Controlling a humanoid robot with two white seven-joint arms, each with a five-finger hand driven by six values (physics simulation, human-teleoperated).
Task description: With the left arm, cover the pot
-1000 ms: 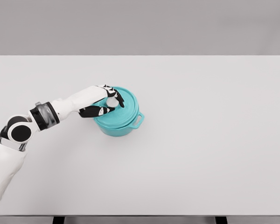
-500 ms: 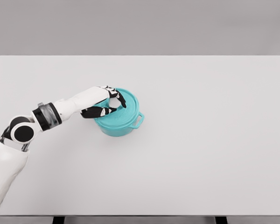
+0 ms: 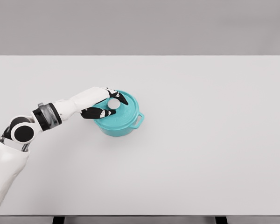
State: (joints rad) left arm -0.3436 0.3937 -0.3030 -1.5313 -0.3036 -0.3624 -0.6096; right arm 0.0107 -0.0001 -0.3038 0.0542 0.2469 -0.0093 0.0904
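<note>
Robot hand, the left one [image 3: 107, 104], reaches in from the lower left on a white arm and sits over the teal pot [image 3: 119, 122], its black-tipped fingers [image 3: 102, 112] opened around the small white knob [image 3: 113, 103] on top of the lid [image 3: 123, 106]. The thumb side lies toward the near edge of the lid and the other fingers lie above the knob, so the knob shows between them; the hand is letting go of that knob, and with it of the lid.

The lid is the same teal as the pot and lies on the pot's top, its round face turned upward and tipped slightly toward the camera. Whether it is fully seated along the whole rim cannot be told, since the hand hides the left part of it.

The pot stands upright on the white tabletop [image 3: 200, 140], left of the middle and roughly midway between the near and far edges. It is round, so its only clear direction comes from the loop handle [image 3: 138, 120] on its side, which sticks out toward the right and a little toward the near edge. A matching handle on the opposite side, if any, is hidden under the hand and wrist.
</note>
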